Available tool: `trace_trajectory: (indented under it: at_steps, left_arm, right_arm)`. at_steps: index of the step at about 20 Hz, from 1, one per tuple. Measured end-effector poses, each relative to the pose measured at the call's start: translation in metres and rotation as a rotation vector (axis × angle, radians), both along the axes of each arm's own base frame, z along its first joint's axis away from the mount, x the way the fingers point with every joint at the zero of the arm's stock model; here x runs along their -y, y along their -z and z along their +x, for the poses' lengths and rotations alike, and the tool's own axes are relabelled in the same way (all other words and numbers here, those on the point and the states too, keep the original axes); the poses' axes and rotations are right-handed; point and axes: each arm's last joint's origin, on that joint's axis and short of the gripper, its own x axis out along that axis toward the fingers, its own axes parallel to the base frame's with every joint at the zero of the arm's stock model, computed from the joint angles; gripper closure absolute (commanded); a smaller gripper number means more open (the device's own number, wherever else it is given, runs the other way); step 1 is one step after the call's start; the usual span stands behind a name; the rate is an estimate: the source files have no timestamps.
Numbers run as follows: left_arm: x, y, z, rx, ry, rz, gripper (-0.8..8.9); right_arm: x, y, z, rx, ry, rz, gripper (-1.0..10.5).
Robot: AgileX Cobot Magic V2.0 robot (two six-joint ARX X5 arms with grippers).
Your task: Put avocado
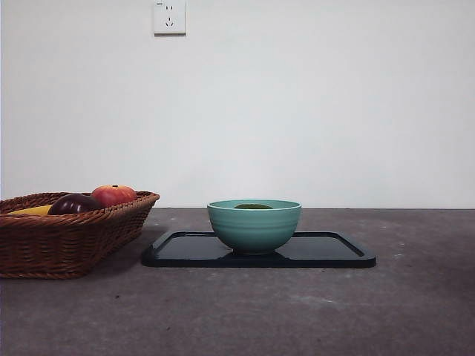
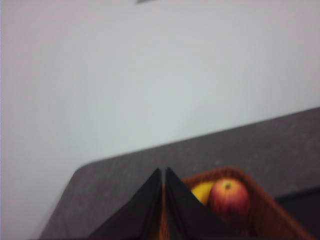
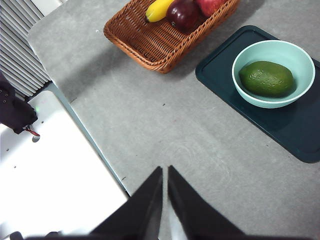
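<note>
The dull dark-green avocado lies inside the teal bowl; in the front view only its top peeks over the bowl's rim. The bowl stands on a dark tray. My left gripper is shut and empty, raised in front of the wicker basket. High over bare table, far from the bowl, my right gripper is shut on nothing. Neither gripper shows in the front view.
The wicker basket at the left holds a red apple, a dark purple fruit and a yellow fruit. A white surface borders the table edge.
</note>
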Motion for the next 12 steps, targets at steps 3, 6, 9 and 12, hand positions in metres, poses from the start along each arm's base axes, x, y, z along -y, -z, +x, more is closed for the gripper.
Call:
trace_trajectory:
  at_steps: [3, 6, 9, 12]
  left_arm:
    - [0.0, 0.04, 0.002, -0.056, -0.004, -0.015, 8.02]
    - [-0.001, 0.072, 0.004, -0.111, -0.005, -0.034, 8.02]
    - [-0.001, 0.09, 0.005, -0.139, -0.007, -0.045, 8.02]
    - [-0.002, 0.102, 0.004, -0.178, -0.033, -0.052, 8.02]
  right_arm:
    - [0.0, 0.0, 0.0, 0.0, 0.0, 0.0, 9.4]
    - [0.0, 0.0, 0.0, 0.0, 0.0, 0.0, 9.4]
    - [0.0, 0.0, 0.0, 0.0, 0.0, 0.0, 9.4]
    - [0.0, 0.0, 0.0, 0.0, 0.0, 0.0, 9.4]
